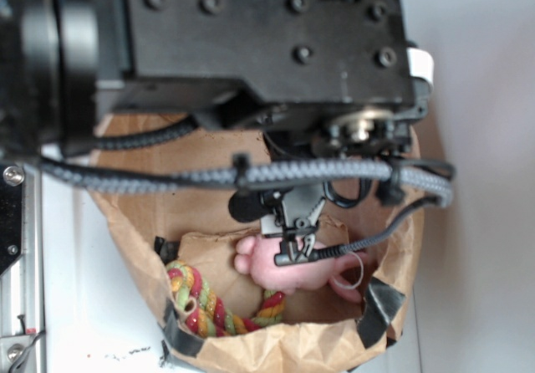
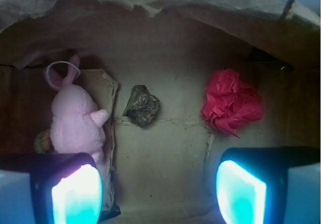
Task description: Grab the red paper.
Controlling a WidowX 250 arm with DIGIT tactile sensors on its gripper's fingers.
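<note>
In the wrist view the red paper [image 2: 231,101], a crumpled bright red wad, lies on the floor of the brown paper bag [image 2: 165,38], ahead and to the right of my gripper [image 2: 158,191]. The gripper is open: its two glowing pads stand far apart at the bottom with only bare bag floor between them. The right pad [image 2: 241,194] sits just below the wad, apart from it. In the exterior view the arm hides the red paper, and the gripper [image 1: 294,222] hangs inside the bag [image 1: 125,231].
A small brown lump [image 2: 142,105] lies at the bag's middle. A pink plush toy [image 2: 76,118] lies at left, seen also in the exterior view [image 1: 280,264]. A red-yellow-green rope toy [image 1: 201,302] lies beside it. Bag walls surround everything.
</note>
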